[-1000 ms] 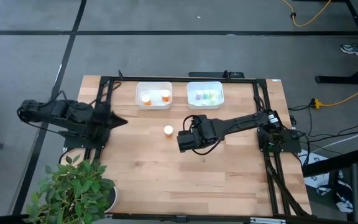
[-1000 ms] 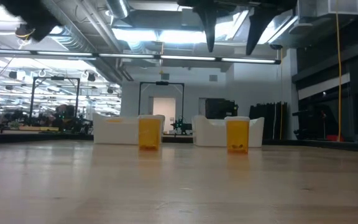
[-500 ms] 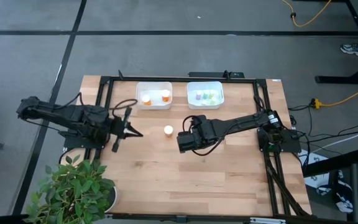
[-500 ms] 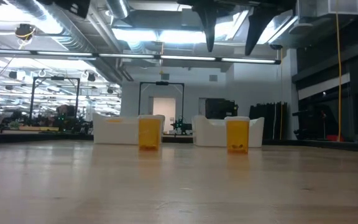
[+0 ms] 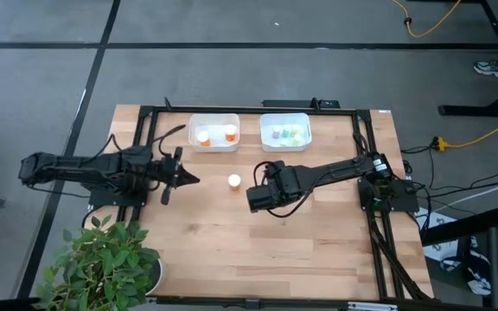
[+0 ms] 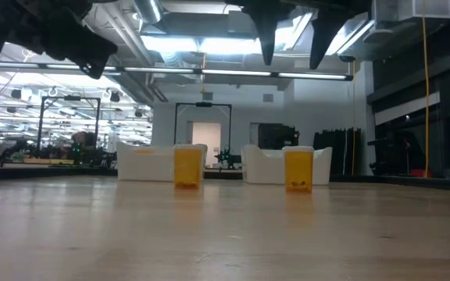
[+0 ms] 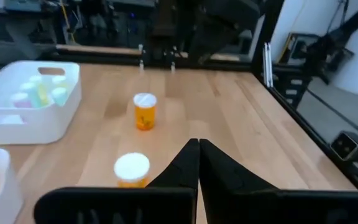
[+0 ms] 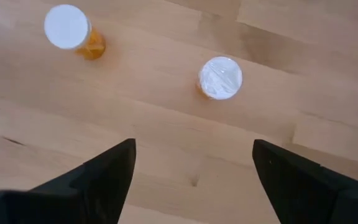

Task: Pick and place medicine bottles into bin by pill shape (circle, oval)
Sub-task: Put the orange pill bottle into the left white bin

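Left arm swings in from the table's [image 5: 318, 250] left edge; its left gripper [image 5: 182, 177], fingers pressed together, now points at the near orange bottle [image 5: 233, 180]. Right gripper [image 8: 191, 163] hovers spread over the second orange bottle [image 8: 220, 77], unmoved. Two bottles remain loose; others sit in the bins [image 5: 194, 142], so right pick looks imminent.

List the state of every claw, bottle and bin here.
Left dark claw: shut, empty.
Right dark claw: open, empty, raised.
Two orange white-capped bottles on wooden table: upright, capped.
Left white plastic bin: holds two orange bottles.
Right white plastic bin: holds pale green bottles.
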Robot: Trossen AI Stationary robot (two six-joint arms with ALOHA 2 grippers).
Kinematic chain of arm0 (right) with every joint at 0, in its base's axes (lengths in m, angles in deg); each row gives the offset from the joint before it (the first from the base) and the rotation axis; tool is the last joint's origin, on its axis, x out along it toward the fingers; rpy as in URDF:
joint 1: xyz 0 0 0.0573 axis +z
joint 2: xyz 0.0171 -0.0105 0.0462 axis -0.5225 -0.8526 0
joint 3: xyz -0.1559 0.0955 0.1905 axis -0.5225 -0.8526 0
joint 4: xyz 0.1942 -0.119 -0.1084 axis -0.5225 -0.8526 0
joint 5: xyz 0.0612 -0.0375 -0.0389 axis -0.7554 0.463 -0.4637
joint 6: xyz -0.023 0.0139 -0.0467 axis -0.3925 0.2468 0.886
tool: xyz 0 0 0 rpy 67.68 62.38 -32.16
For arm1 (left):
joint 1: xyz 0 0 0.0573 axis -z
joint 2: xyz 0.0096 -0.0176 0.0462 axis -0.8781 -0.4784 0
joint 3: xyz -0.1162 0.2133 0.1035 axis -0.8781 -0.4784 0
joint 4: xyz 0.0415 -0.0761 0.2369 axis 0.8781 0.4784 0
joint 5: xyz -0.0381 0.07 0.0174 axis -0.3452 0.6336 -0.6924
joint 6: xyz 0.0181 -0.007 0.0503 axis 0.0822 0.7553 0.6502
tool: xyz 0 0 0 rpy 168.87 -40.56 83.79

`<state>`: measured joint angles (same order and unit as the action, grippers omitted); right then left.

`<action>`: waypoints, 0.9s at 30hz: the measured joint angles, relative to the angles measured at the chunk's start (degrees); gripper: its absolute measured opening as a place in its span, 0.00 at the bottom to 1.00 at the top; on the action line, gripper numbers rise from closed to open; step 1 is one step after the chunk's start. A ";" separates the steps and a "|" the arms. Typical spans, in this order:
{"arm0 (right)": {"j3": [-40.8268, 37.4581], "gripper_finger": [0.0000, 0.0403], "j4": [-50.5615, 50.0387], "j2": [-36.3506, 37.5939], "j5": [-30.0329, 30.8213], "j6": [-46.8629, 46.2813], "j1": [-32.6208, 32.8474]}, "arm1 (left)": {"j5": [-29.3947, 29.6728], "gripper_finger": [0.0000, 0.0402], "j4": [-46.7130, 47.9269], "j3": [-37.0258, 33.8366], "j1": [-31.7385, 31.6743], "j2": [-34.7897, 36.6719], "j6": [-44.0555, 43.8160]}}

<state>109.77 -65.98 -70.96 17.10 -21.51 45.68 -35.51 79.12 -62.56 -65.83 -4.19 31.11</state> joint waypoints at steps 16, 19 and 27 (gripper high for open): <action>-15.64 0.80 8.66 -0.09 -9.37 12.95 -8.30 | -0.83 0.00 0.16 -2.60 -3.84 3.83 -5.67; -18.58 0.80 15.09 -0.08 -11.03 17.26 -10.51 | -0.83 0.00 0.16 -2.60 -3.84 3.83 -6.15; -22.29 0.80 16.06 -0.02 -12.73 19.75 -12.49 | -0.81 0.00 0.19 -2.60 -3.82 3.83 -6.26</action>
<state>87.48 -49.92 -70.99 4.38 -1.76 33.19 -36.32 79.30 -65.16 -69.65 -0.36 24.85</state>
